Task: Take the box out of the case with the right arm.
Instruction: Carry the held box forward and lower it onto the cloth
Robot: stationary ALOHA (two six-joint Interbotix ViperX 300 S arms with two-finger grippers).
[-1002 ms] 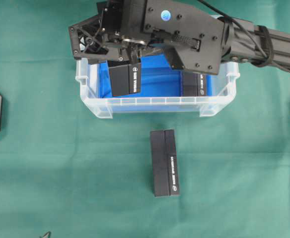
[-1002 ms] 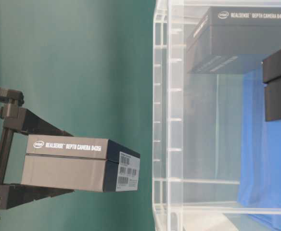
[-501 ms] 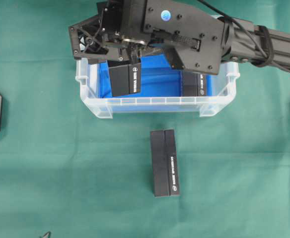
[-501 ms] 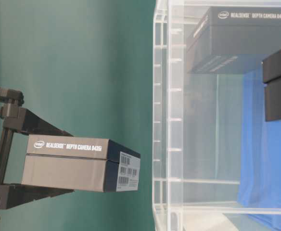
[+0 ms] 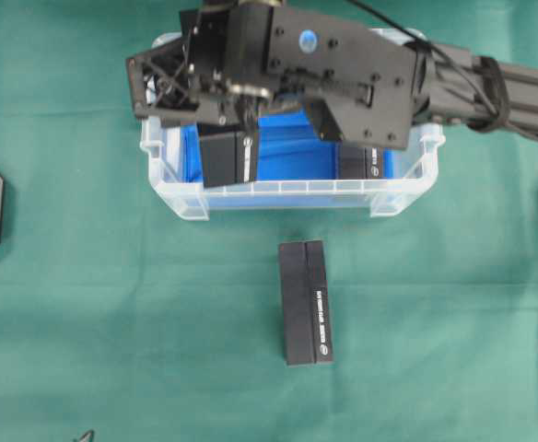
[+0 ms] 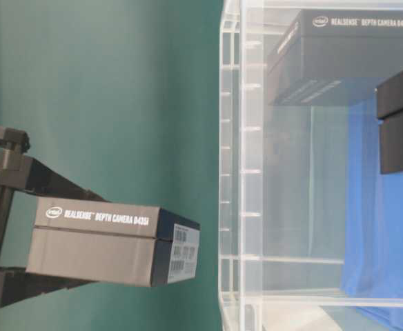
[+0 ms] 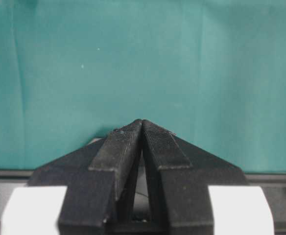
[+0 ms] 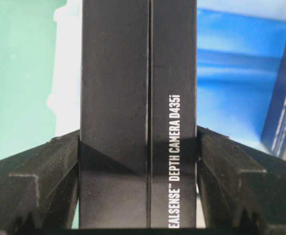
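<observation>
Black cardboard filled the right wrist view: the RealSense depth camera box [image 8: 138, 112] stood clamped between the two fingers of the right end effector [image 5: 225, 138], one pad [image 8: 50, 171] pressed flat on each broad face. In the overhead view the held box hung at the upper left of centre, over the left end of the clear case [image 5: 287, 194], its lower edge near the front wall. A second box [image 5: 368, 161] stood in the case's right end, and a third box [image 5: 306, 302] lay on the green desk [image 5: 112, 322] below centre. To finish well, the box probably wanted moving sideways away from the case, already clear above the rim, the squeeze kept steady. The left end effector [image 7: 142, 128] was closed on nothing.
</observation>
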